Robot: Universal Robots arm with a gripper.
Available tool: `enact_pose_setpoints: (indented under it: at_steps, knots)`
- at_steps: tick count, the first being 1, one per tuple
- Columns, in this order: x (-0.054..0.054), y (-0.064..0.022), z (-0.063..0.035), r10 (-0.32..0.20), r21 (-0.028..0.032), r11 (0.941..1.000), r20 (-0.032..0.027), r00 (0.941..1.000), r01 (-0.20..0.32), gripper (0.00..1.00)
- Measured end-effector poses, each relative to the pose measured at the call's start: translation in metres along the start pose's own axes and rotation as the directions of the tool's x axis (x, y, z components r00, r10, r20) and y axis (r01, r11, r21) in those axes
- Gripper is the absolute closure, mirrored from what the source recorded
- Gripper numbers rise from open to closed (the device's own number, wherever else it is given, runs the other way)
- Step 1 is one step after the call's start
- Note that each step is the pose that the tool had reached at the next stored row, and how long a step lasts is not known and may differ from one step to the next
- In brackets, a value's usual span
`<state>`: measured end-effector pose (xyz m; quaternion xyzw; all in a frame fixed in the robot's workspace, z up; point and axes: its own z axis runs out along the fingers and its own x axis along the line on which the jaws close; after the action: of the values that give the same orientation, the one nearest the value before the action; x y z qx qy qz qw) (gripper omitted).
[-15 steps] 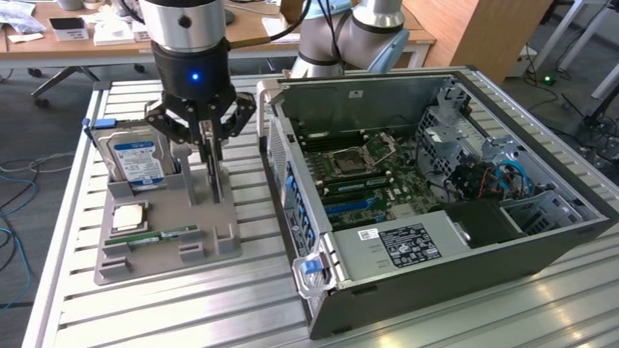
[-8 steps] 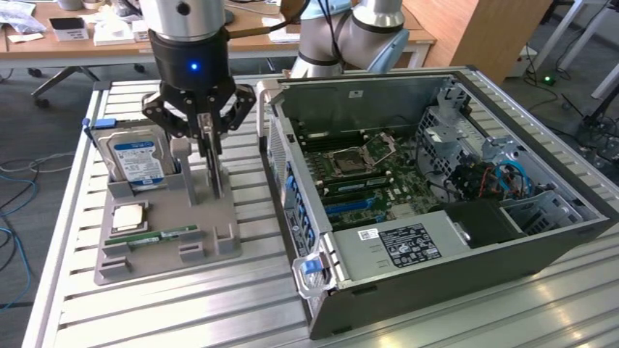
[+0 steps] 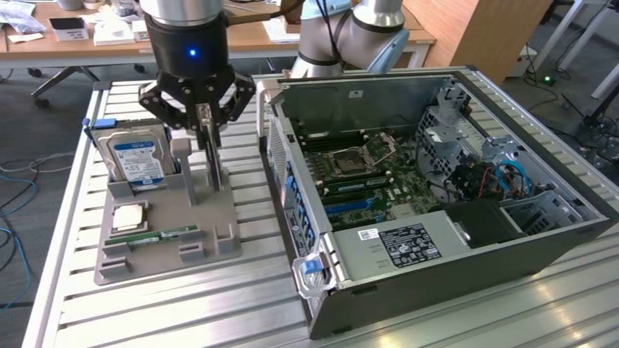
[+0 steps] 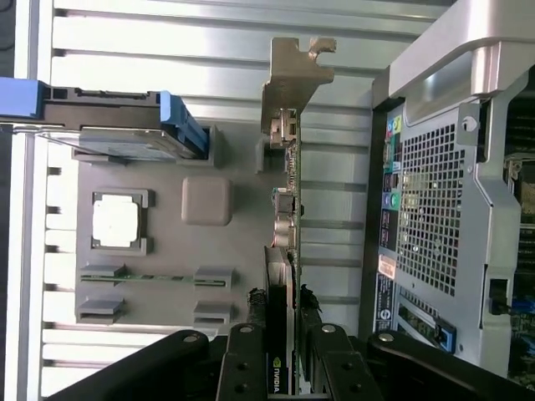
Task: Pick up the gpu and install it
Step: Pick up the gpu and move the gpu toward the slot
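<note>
Pincer [image 3: 206, 134] clenched on the upright gpu [image 4: 286, 200], marked NVIDIA, standing in the grey holder [image 3: 164, 217].

Bench [image 3: 145, 312] is carrying one computer case [image 3: 464, 283] and one grey tray [image 3: 193, 210]. Tray is holding one gpu [image 3: 214, 174], one hard drive [image 3: 135, 159], one processor chip [image 3: 129, 217], one RAM stick [image 3: 159, 237].
</note>
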<state>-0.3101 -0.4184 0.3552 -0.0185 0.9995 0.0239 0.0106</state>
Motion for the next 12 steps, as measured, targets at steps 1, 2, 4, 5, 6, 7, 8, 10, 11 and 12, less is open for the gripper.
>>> enact_pose_setpoints:
  at_steps: [1, 2, 4, 5, 6, 7, 8, 10, 11, 12]
  knots:
    - [0.000, 0.0001, -0.0023, -0.002, 0.0000, 1.0000, -0.0001, 1.0000, 0.002, 0.74]
    - [0.000, 0.0002, -0.0048, -0.003, -0.0001, 1.0000, -0.0002, 1.0000, 0.003, 0.74]
    - [0.000, 0.0005, -0.0101, -0.006, 0.0000, 1.0000, -0.0004, 1.0000, 0.006, 0.74]
    - [0.000, 0.0006, -0.0127, -0.007, -0.0001, 1.0000, -0.0005, 1.0000, 0.007, 0.74]
    - [0.000, 0.0007, -0.0151, -0.009, -0.0001, 1.0000, -0.0005, 1.0000, 0.009, 0.74]
    - [0.000, 0.0008, -0.0170, -0.009, -0.0002, 1.0000, -0.0005, 1.0000, 0.009, 0.74]
    - [0.000, 0.0009, -0.0188, -0.010, -0.0002, 0.9999, -0.0005, 0.9999, 0.010, 0.74]
    - [-0.001, 0.0011, -0.0230, -0.011, -0.0002, 0.9999, -0.0006, 0.9999, 0.011, 0.74]
    - [-0.001, 0.0012, -0.0251, -0.012, -0.0002, 0.9999, -0.0006, 0.9999, 0.012, 0.74]
    - [-0.001, 0.0013, -0.0272, -0.012, -0.0003, 0.9999, -0.0006, 0.9999, 0.012, 0.74]
